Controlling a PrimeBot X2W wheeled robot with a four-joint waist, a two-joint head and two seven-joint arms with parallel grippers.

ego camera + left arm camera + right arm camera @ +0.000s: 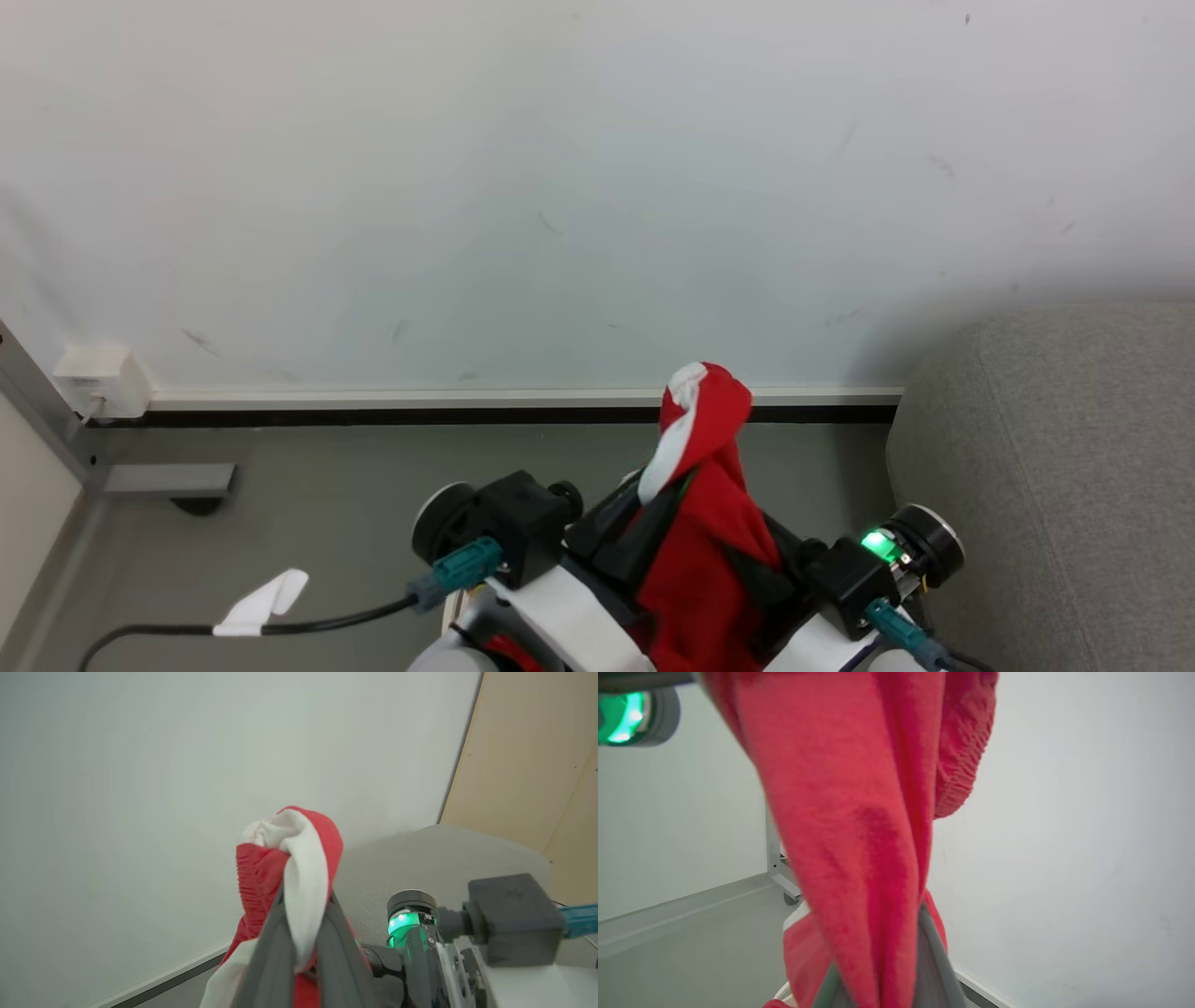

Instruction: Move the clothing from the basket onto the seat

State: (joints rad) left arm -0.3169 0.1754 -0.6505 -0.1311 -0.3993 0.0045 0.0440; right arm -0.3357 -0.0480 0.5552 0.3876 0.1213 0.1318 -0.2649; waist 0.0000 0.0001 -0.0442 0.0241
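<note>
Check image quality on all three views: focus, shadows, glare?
Head view: sharp, evenly lit; soft shadow on the wall above the seat; the green light blooms slightly. Left wrist view: the clothing fairly sharp, the left gripper soft. Right wrist view: the clothing very near the lens, blurred and washed to pink.

More than one piece of red clothing [702, 551], one grey seat [1055, 485], one black cable [327, 620], one wall box [98, 378].

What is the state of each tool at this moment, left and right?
Left tool: closed, holding the bright red shorts with white stripe trim.
Right tool: closed on the same red shorts.
</note>
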